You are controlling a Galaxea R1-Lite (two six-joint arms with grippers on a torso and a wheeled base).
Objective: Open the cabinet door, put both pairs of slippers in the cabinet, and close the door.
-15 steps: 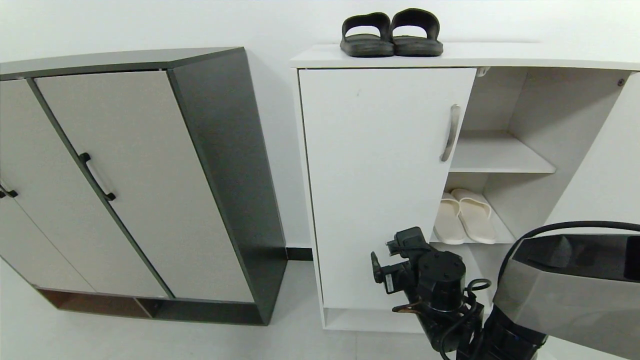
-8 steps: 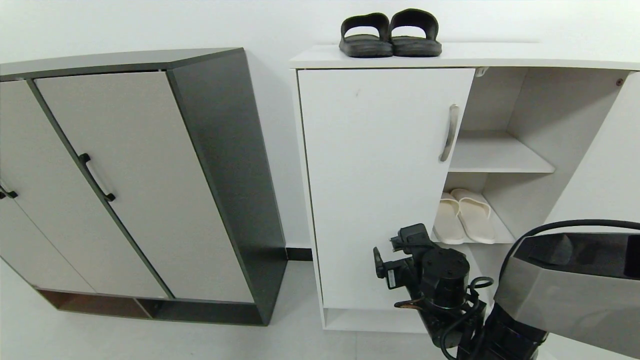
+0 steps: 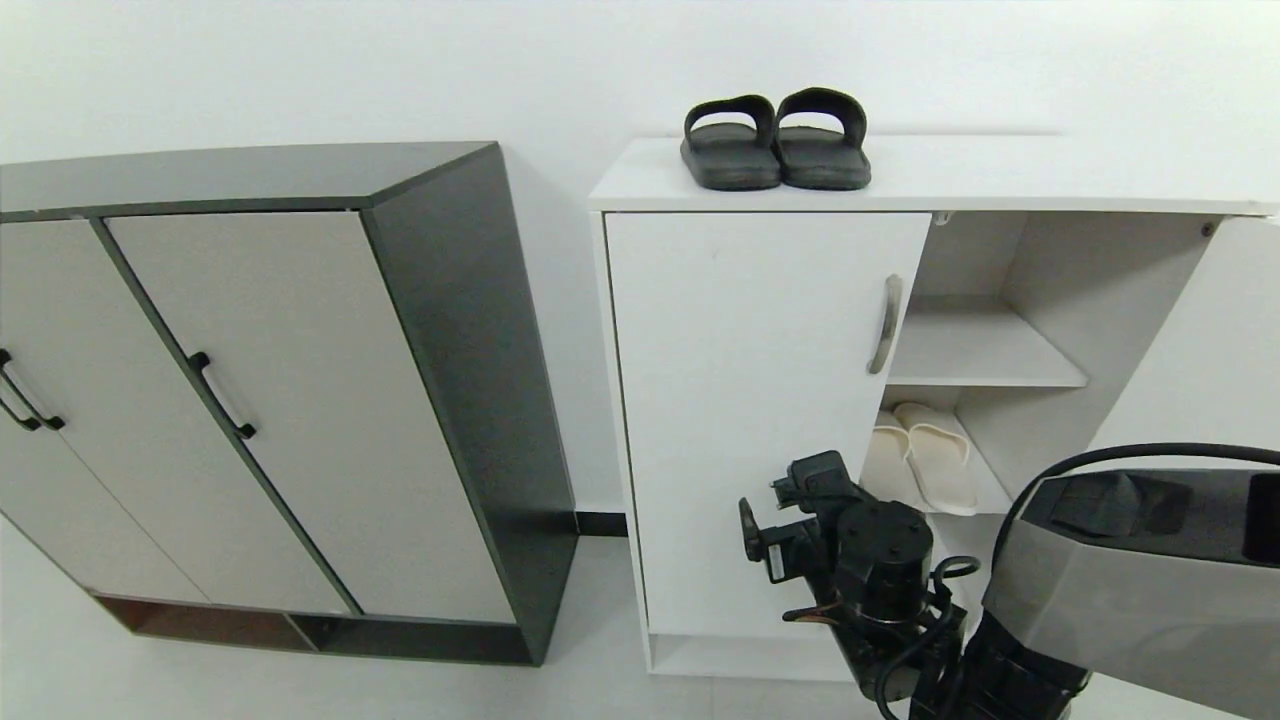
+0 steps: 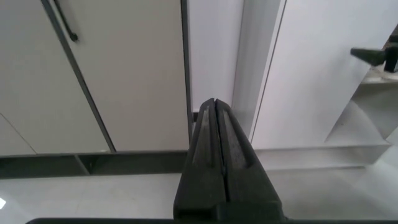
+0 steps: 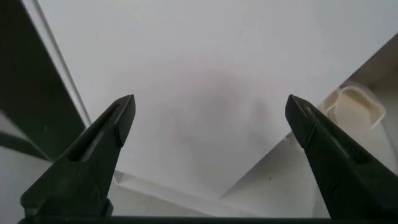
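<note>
The right claw (image 5: 210, 102) is released, its dark wedge-shaped fingers (image 5: 93, 155) spread wide and facing the smooth closed door (image 3: 750, 400) of the white cabinet (image 3: 1000, 165), low down. The left claw (image 4: 215, 104) is clenched on nothing, ridged pads pressed flat together. The cabinet's right door (image 3: 1200, 340) stands open. A pair of cream slippers (image 3: 925, 455) lies on the lower shelf (image 3: 985, 485), long axes running front to back. Matte black slippers (image 3: 775, 140) sit side by side on the cabinet's flat top, straps toward the wall, heels toward the robot. A dark cabinet (image 3: 450, 400) stands to the left.
</note>
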